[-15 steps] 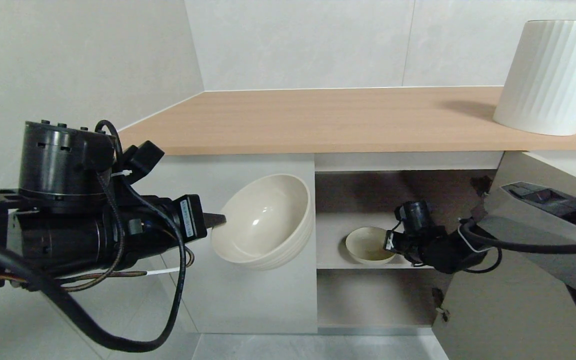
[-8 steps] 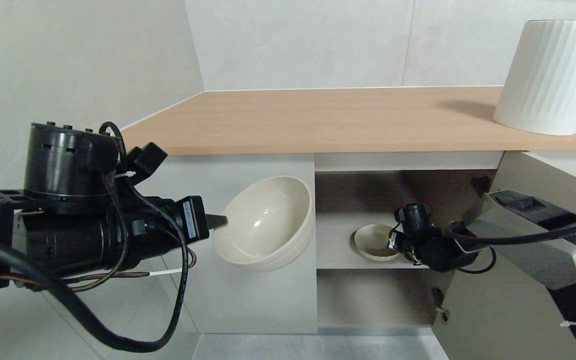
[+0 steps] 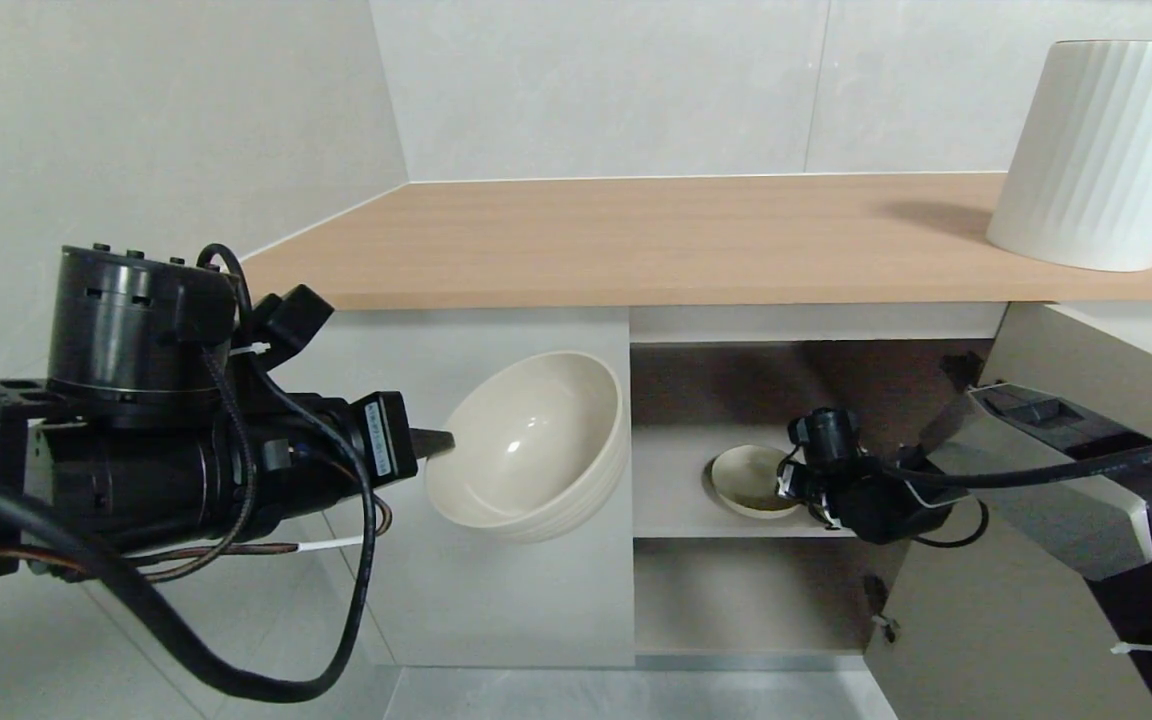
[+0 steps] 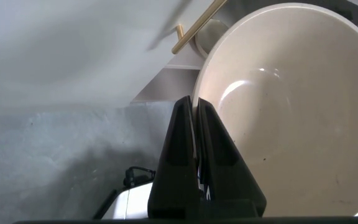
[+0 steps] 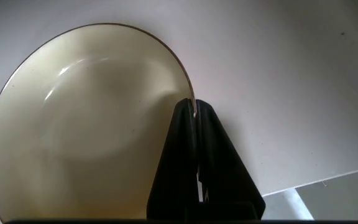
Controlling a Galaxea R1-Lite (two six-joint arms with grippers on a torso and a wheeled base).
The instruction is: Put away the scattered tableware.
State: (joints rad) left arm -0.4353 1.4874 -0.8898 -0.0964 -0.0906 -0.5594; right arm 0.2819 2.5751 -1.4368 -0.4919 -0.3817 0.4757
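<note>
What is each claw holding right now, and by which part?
Left claw pinches the large cream bowl by its rim; right claw pinches the small bowl by its rim, at the cabinet shelf.

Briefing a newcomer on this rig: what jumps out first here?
The left pincer grips a large cream bowl by its rim, tilted, before the closed cabinet door. The right pincer, inside the open cabinet, is shut on the rim of a small dish at the shelf. A white ribbed vessel stands on the wooden counter, far right.
</note>
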